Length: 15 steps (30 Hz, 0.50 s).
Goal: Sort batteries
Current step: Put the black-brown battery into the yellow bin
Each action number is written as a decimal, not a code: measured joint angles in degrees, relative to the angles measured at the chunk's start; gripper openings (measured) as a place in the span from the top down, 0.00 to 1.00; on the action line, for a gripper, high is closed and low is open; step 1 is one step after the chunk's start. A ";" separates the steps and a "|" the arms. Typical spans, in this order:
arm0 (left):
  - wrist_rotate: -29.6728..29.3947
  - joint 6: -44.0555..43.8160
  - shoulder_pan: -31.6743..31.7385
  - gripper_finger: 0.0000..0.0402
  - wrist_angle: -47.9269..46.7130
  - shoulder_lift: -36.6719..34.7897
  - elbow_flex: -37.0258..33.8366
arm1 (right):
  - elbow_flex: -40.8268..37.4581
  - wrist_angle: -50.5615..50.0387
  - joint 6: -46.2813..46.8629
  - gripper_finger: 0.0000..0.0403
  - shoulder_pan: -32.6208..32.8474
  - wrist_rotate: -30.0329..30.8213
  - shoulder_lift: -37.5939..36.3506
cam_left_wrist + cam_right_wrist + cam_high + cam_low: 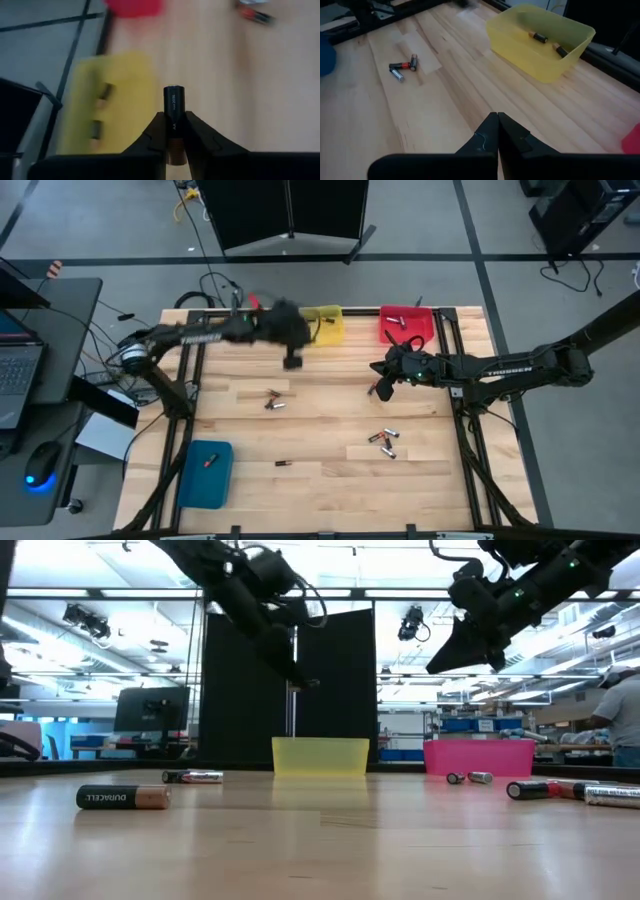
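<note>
Delivery step now: left tool [174,131] is clamped on a black battery [174,102], carried high above the desk [330,420] near the yellow bin [327,323] at twelve o'clock. Next, I reckon, it must centre over that bin, clear its near rim, then release. Right tool [381,385], pinched shut and empty, hangs at about two o'clock, just short of the red bin [410,322]. Loose cells [274,400] lie mid-desk, another cluster [383,443] toward four, a single [284,464] near six. Blue bin [206,473] hugs the seven o'clock corner. Open wood between them gives both arms room.
</note>
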 joint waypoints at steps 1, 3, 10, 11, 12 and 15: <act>1.48 0.09 2.14 0.89 -0.63 2.10 2.46 | 0.00 0.13 -0.22 0.98 0.00 0.01 0.00; 3.64 0.41 5.88 0.89 -3.74 7.49 7.50 | 0.00 0.82 -0.59 0.98 0.00 0.00 0.00; 6.35 1.34 12.84 0.89 -15.14 26.31 27.04 | 0.00 1.12 -0.62 0.98 0.00 0.00 0.00; 6.33 1.35 13.18 0.89 -15.58 28.50 28.86 | 0.00 1.10 -0.62 0.98 0.00 0.00 0.00; 6.33 1.37 13.33 0.89 -15.87 30.16 30.49 | 0.00 1.10 -0.64 0.98 0.00 0.00 0.00; 7.33 1.37 13.39 0.89 -16.84 33.18 34.96 | 0.00 1.04 -0.85 0.98 0.00 0.00 0.00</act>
